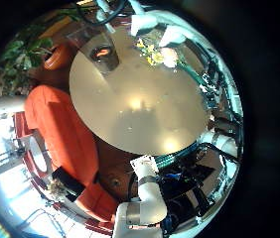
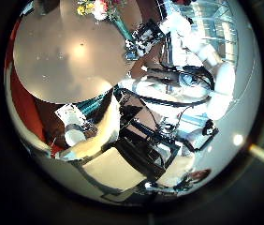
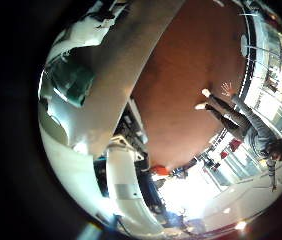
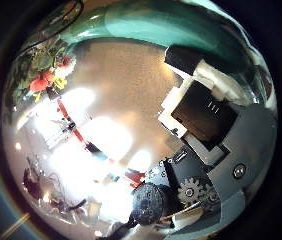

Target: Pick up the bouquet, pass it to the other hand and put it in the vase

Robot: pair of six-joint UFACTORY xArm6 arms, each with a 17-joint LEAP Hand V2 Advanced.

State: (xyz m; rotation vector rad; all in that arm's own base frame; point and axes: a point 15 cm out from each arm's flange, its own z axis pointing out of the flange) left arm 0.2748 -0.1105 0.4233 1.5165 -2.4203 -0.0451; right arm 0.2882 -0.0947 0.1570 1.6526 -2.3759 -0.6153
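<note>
The bouquet (image 1: 156,52) lies on the round table (image 1: 140,109) near its rim. In the left little finger side palm view the vase (image 1: 102,52) stands on the table beside it. The left thumb side palm view shows the bouquet (image 2: 99,9) with the right hand (image 2: 141,42) on the table by its stems. The right thumb side palm view shows the bouquet's stems close across the palm, with the right hand's own fingers (image 4: 206,110) closed around them.
A round pot (image 1: 56,58) stands just off the table beside the vase. A padded seat (image 1: 61,129) runs along the table's side. A robot arm (image 1: 150,198) rises beside the table opposite the bouquet. In the right little finger side palm view, bare floor (image 3: 181,90) lies beyond the table edge.
</note>
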